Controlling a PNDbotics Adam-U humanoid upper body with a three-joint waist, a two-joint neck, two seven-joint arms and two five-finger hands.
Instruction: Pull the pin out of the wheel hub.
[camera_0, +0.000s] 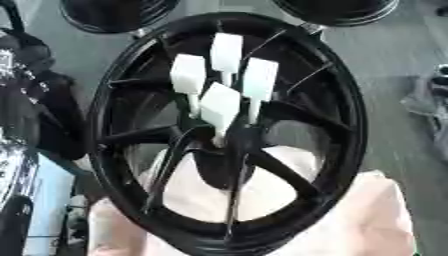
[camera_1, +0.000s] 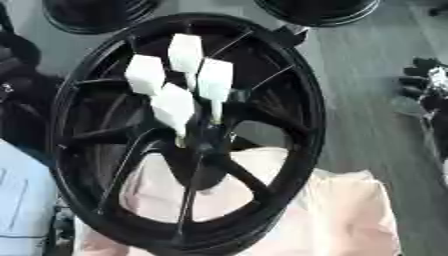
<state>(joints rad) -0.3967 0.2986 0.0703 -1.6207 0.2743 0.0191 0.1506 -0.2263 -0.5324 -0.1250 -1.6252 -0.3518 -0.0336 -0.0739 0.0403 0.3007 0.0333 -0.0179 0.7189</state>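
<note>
Pins (camera_0: 220, 102), four white, stand in the wheel hub (camera_0: 229, 145); right hand (camera_1: 426, 82) idles aside, fingers unclear.

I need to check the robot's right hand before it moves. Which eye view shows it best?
The right eye view: the right hand shows at the right edge, dark fingers pointing left, beside the wheel and apart from it. The left eye view shows only a blurred grey and black part of it at the right edge.
</note>
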